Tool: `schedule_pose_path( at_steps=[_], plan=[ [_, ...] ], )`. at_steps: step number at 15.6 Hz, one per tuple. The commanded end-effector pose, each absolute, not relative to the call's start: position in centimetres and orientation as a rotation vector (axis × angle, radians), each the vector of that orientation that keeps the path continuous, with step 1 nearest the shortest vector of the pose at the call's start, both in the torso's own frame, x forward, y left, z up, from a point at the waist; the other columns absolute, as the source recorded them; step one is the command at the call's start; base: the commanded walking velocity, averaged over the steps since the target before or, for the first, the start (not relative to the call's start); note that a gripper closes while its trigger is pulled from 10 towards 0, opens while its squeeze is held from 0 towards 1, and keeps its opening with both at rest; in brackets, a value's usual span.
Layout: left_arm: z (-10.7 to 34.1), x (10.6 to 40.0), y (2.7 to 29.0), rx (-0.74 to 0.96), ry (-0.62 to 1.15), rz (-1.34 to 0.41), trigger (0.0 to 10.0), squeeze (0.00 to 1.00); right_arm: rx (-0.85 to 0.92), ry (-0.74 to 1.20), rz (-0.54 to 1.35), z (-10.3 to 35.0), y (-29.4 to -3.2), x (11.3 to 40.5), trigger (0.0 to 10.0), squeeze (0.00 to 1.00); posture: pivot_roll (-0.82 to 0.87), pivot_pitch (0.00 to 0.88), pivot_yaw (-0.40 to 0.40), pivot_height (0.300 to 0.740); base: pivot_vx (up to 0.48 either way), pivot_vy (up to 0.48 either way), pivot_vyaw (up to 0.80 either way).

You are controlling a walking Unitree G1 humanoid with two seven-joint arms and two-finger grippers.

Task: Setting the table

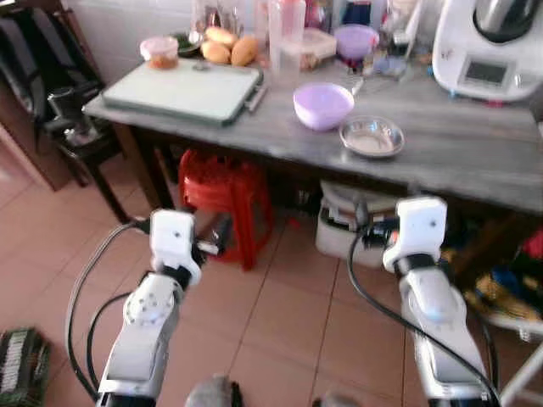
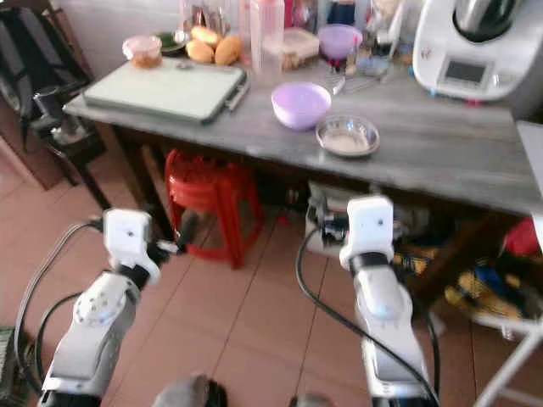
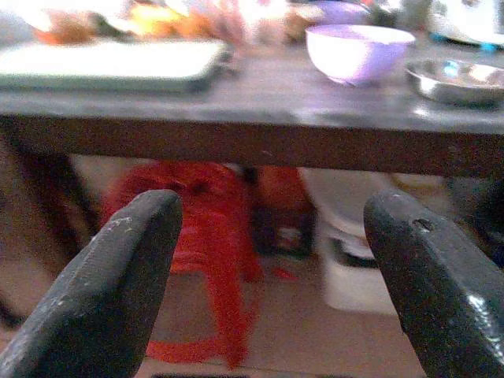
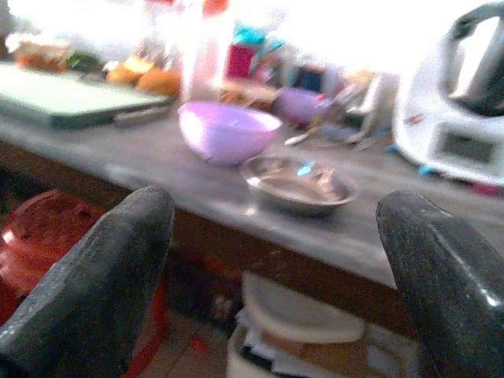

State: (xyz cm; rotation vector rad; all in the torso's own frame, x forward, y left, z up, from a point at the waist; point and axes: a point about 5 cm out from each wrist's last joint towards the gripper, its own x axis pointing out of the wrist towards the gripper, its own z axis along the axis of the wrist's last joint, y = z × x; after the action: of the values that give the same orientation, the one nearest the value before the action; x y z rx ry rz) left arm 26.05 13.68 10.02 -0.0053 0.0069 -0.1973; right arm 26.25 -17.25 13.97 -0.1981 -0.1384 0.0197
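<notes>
Arms were both raised forward short of the table (image 1: pixel 475 148), left claw (image 3: pixel 272 276) and right claw (image 4: pixel 276 276) spread wide, holding nothing.

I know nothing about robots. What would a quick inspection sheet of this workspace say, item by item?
Surface: grey table, not yet set.
Job's things: lilac bowl beside a metal dish.
Clutter: pale green tray, bread rolls, white kitchen machine, jars and bottles at the back.
Claws: left claw and right claw both open, empty, held short of the table edge.
Cables: black cables loop along both arms.
Surroundings: red stool under the table, tiled floor.
</notes>
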Motion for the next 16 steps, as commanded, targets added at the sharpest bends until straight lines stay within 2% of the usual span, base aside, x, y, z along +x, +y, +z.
schedule_pose_path(
  at_steps=[1,3,5,7,10,12,14,16],
  plan=[
    [10.1,26.1,13.7,0.015,-0.012,-0.167,10.0,0.00,-0.206,-0.154,-0.044,14.4,-18.4,26.3,10.0,0.00,0.01,0.000,0.012,0.740,0.000,0.000,0.00],
    [9.9,25.7,16.0,0.015,-0.022,0.020,10.0,0.00,-0.165,-0.119,-0.151,13.8,-18.8,25.7,10.0,0.00,0.02,0.000,-0.025,0.740,0.000,0.000,0.00],
    [10.1,24.9,16.9,0.049,-0.047,0.074,10.0,0.00,-0.130,-0.081,-0.137,12.6,-18.2,24.3,10.0,0.00,0.02,0.000,-0.040,0.740,0.000,0.000,0.00],
    [9.8,23.9,16.1,0.094,-0.014,-0.073,10.0,0.00,-0.070,-0.015,-0.107,11.6,-17.4,23.5,10.0,0.00,0.03,0.000,-0.037,0.740,0.000,0.000,0.00],
    [10.4,24.6,13.8,0.077,-0.021,-0.258,10.0,0.00,-0.051,-0.037,-0.051,12.0,-16.4,23.8,10.0,0.00,0.03,0.000,-0.029,0.740,0.000,0.000,0.00],
    [10.5,24.4,12.5,0.017,-0.006,-0.269,10.0,0.00,-0.044,-0.026,-0.072,11.8,-16.7,23.9,10.0,0.00,0.01,0.000,-0.016,0.740,0.000,-0.293,-0.80],
    [10.4,24.4,13.3,0.006,0.003,-0.206,10.0,0.00,-0.052,-0.030,-0.073,12.0,-17.2,24.0,10.0,0.00,0.01,0.000,-0.021,0.740,0.000,0.000,-0.60],
    [10.6,24.4,13.5,-0.001,0.003,-0.185,10.0,0.00,-0.056,-0.029,-0.062,12.0,-17.0,24.3,10.0,0.00,0.02,0.000,-0.021,0.740,0.000,0.000,0.00]
  ],
)
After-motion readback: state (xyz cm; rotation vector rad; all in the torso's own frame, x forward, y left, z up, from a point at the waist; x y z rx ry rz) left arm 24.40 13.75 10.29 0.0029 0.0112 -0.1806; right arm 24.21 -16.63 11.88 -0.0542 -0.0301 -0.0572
